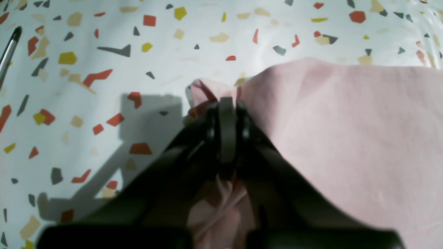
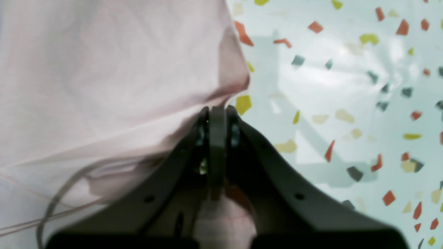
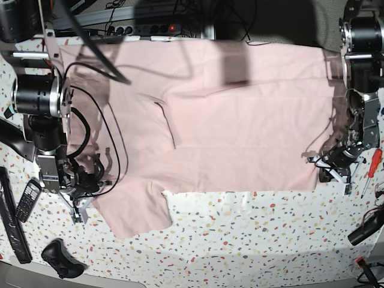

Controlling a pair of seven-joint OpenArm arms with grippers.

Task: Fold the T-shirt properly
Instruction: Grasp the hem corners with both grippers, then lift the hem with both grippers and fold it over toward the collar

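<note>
With the T-shirt (image 3: pixel 240 120) spread plain side up across the table (image 3: pixel 252 240), your left gripper (image 1: pixel 226 103) and right gripper (image 2: pixel 217 110) are both clamped on its near edge, so lift both corners evenly and carry them over together to keep the fold straight
</note>
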